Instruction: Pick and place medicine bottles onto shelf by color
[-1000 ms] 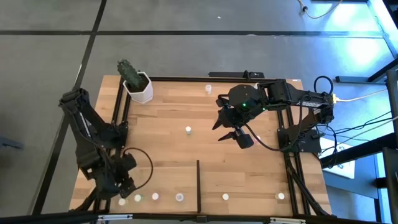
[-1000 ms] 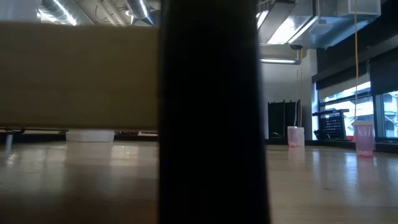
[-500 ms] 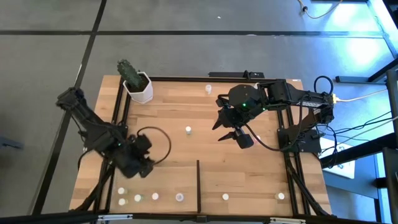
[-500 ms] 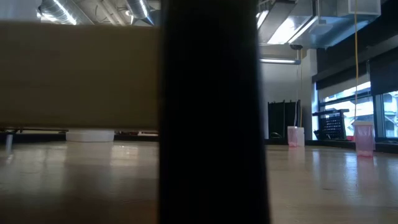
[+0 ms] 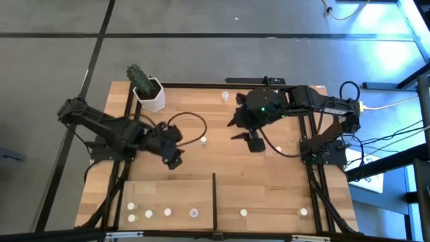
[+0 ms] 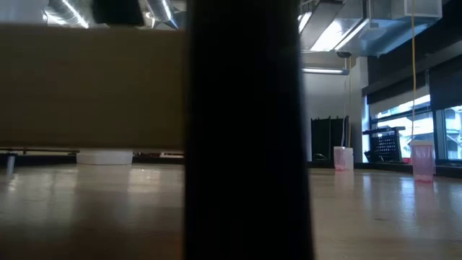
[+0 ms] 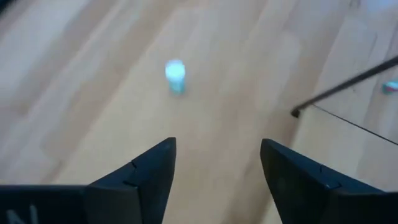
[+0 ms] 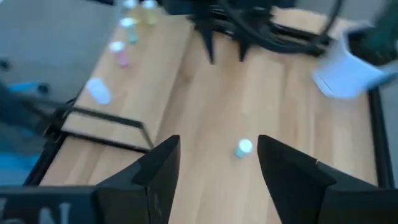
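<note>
While both arms reach in over the wooden tabletop (image 5: 201, 168), the paler shelf (image 5: 171, 195) lies along its near edge, split by a thin black divider (image 5: 214, 198). Over the table's middle-left hangs the left gripper (image 5: 176, 153), its jaws apart and empty. At middle-right, the right gripper (image 5: 254, 142) likewise has jaws spread, holding nothing. A white cactus pot (image 5: 150, 96) stands at the far left corner. Between the two grippers stands one medicine bottle (image 5: 203, 140), untouched; another bottle (image 5: 225, 96) sits near the far edge. Five small bottles (image 5: 167, 212) line the shelf left of the divider, two more (image 5: 243, 212) to its right.
</note>
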Controlling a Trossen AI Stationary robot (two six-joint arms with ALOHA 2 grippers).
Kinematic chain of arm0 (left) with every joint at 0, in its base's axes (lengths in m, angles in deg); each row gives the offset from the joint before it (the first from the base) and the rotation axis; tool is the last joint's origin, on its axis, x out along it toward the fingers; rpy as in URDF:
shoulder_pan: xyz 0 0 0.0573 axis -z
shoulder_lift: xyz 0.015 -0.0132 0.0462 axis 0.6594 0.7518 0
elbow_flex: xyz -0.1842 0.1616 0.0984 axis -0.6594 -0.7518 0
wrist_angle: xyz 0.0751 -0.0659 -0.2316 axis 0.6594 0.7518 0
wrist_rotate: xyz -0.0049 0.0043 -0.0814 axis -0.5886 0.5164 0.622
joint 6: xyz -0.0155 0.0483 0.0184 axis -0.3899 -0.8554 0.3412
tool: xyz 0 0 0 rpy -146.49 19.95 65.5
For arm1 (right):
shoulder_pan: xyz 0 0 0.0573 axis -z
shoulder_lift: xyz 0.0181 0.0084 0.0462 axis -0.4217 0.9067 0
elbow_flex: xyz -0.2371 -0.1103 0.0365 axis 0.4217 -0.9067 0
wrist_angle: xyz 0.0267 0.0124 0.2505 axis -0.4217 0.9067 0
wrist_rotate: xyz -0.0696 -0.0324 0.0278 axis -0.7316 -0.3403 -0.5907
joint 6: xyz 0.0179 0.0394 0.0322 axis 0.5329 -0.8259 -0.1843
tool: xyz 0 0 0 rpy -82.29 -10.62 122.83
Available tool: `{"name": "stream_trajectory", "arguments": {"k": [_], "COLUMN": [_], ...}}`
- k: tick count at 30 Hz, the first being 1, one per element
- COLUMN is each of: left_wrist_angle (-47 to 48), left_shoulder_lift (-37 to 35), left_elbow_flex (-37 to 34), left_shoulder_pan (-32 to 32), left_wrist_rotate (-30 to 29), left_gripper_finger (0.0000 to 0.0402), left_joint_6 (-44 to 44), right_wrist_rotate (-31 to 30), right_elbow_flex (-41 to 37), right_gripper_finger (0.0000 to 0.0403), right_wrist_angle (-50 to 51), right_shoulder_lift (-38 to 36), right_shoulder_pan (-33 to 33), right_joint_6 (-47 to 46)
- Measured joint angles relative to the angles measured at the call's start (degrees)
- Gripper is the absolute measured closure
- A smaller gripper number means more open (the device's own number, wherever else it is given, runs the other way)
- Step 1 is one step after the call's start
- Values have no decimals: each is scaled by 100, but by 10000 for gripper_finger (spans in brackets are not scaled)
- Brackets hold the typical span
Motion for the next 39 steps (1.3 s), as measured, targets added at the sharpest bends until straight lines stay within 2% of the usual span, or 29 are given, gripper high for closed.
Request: {"name": "stream_trajectory", "arguments": {"k": [6,12,18,28,32,39], "left_wrist_angle": [-413,-788,-1615,-3222,-3808,-4808], "left_shoulder_lift": [8,291,609,687,688,686], "left_elbow_flex": [0,-41,-500,-1497,-1881,-2459], "left_shoulder_pan": [-747,-1373,-1787,-2240,-2333,-2331], "left_wrist_rotate": [312,933,1527,1683,1875,1805], "left_gripper_finger": [174,174,174,174,174,174], "left_joint_6": [-1648,-2532,-3368,-3555,-3553,-3547], "right_wrist_rotate": [-71,-69,-70,-72,-69,-71], "right_elbow_flex": [0,0,0,0,0,0], "right_gripper_finger": [187,187,187,187,187,187], "right_wrist_angle": [289,457,457,440,444,444], "right_shoulder_lift": [0,0,0,-2,-2,-2], "right_shoulder_pan": [275,339,344,365,365,365], "right_joint_6": [-456,-427,-414,-403,-401,-401]}}
